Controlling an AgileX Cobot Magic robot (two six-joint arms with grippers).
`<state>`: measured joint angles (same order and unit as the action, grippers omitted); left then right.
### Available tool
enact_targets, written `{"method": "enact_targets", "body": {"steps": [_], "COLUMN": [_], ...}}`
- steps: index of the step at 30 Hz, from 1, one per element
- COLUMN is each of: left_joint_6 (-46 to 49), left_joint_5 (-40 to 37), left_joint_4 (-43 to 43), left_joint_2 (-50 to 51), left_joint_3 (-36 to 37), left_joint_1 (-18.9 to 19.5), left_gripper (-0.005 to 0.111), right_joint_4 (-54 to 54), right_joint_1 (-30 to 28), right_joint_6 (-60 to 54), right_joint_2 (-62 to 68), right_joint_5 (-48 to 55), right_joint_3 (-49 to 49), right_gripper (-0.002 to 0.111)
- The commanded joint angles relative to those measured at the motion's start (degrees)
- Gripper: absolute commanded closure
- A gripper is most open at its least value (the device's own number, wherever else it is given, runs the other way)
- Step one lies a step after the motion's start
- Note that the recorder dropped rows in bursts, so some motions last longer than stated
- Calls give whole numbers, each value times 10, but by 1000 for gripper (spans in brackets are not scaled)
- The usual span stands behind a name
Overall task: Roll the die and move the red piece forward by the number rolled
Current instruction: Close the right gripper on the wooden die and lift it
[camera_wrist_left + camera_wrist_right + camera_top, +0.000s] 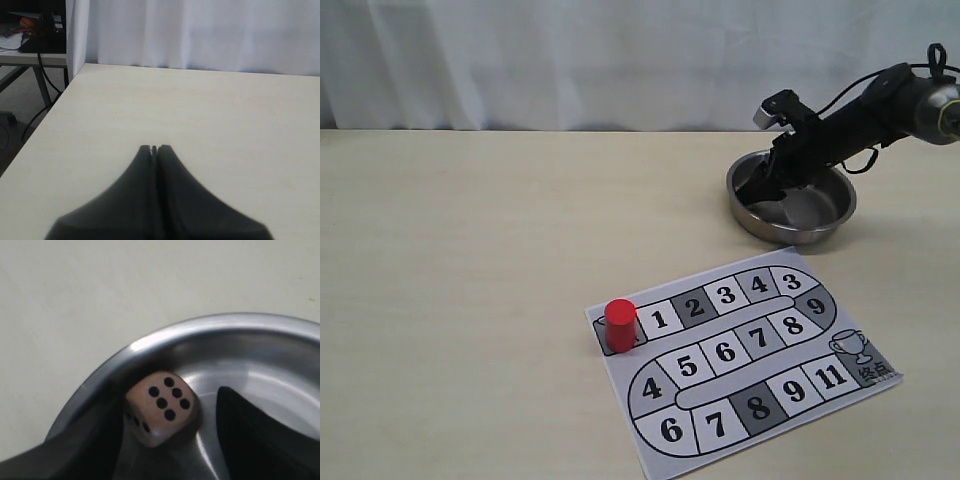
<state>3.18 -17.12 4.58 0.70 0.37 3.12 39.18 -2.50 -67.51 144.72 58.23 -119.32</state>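
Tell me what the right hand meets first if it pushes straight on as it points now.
The right hand would likely meet the die first, lying between its open fingers; the metal bowl's wall sits just behind it. Depth is unclear.

Die (161,407) in bowl (790,237), near wall; bowl behind board (730,393), right; red piece (620,322) on board's left end.
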Motion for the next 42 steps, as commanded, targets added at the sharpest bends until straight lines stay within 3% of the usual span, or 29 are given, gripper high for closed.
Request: {"method": "enact_targets", "body": {"steps": [1,42], "left_joint_6": [0,0], "left_joint_5": [7,7], "left_joint_4": [0,0], "left_joint_2": [0,0], "left_joint_3": [-4,-4], "left_joint_1": [-4,-4], "left_gripper": [107,107], "right_joint_4": [-2,36], "right_joint_1": [0,0], "right_joint_6": [-2,-19], "right_joint_2": [-12,12], "right_joint_5": [16,-40], "right_joint_3": [1,1], "right_gripper": [55,55]}}
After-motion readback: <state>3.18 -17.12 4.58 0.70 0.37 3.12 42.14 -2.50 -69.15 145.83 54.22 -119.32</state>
